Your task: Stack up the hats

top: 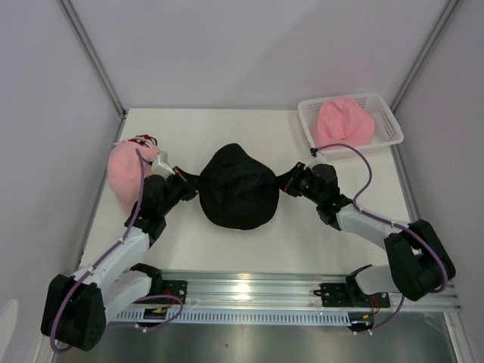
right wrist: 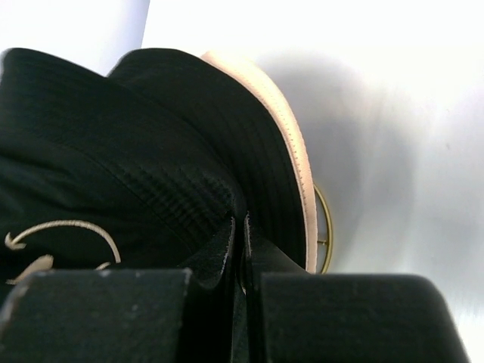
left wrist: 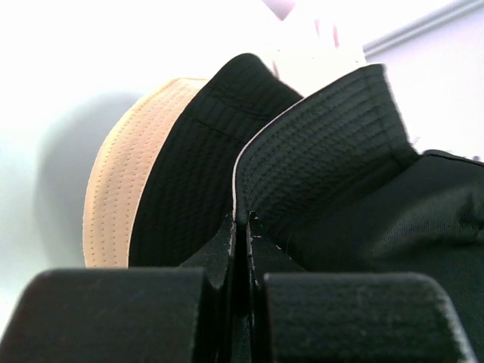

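Left gripper (left wrist: 240,227) and right gripper (right wrist: 240,227) each pinch the black bucket hat (top: 237,189) brim; next, probably let go of both sides

Surface: white table (top: 302,234) | left edge: pink hat (top: 125,178) lying on it | centre: black hat (top: 236,187), tan hat (left wrist: 121,181) showing beneath its brim | far right corner: white mesh basket (top: 387,121), upright, second pink hat (top: 344,121) inside
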